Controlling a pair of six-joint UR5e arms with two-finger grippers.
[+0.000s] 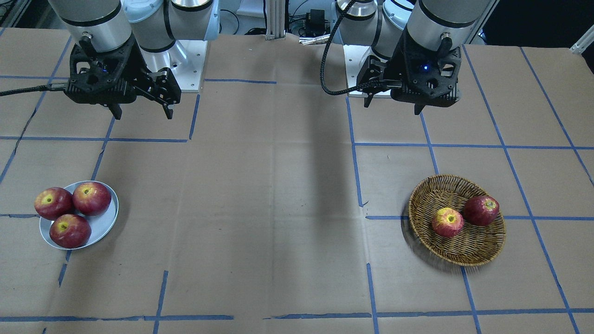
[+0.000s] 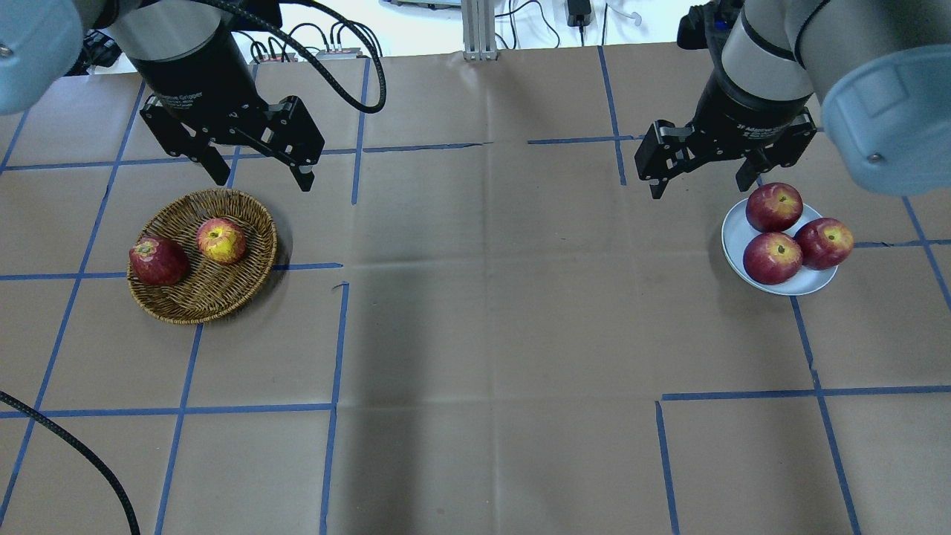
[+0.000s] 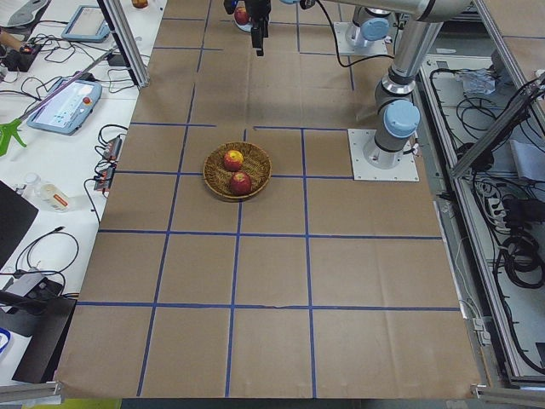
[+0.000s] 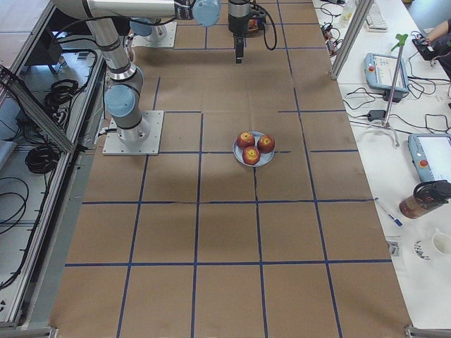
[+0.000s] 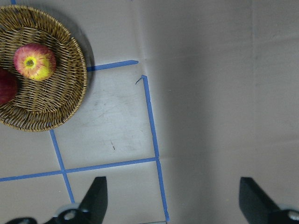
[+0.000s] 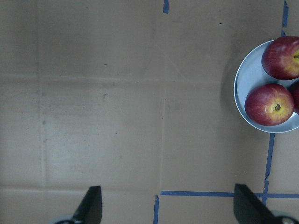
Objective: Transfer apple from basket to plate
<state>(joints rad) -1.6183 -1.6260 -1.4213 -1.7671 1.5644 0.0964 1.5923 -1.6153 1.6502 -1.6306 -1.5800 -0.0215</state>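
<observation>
Fingers [image 5: 96, 198] of the left arm [image 2: 186, 67] are spread wide with nothing between them, hanging above the bare surface [image 2: 483, 297]. They are clear of the basket [image 2: 215, 297], which sits on the left of the scene, just farther from the robot's base. In that wrist's view the basket fills the upper left corner, and only brown card and blue tape lines [image 5: 150, 116] lie between the two black tips. The apple [image 2: 221, 241], pinkish-red with a broad yellow patch round its stem, rests inside the basket on the side towards the middle of the surface, stem upward. Just beside it, on the outer left side, lies a dark red apple [image 2: 157, 261]; whether the two touch cannot be told. Across the surface, well apart, the right arm's [image 2: 765, 74] fingers [image 6: 91, 207] are likewise released and empty, raised over bare card. They hang beside the plate [image 2: 735, 230], a little towards the middle and closer to the robot's base. The plate stands on the right of the scene and carries three dark red apples [image 2: 773, 258] packed close together, the outermost one overhanging the pale rim. Surface and tape form a grid of brown squares around both dishes.
</observation>
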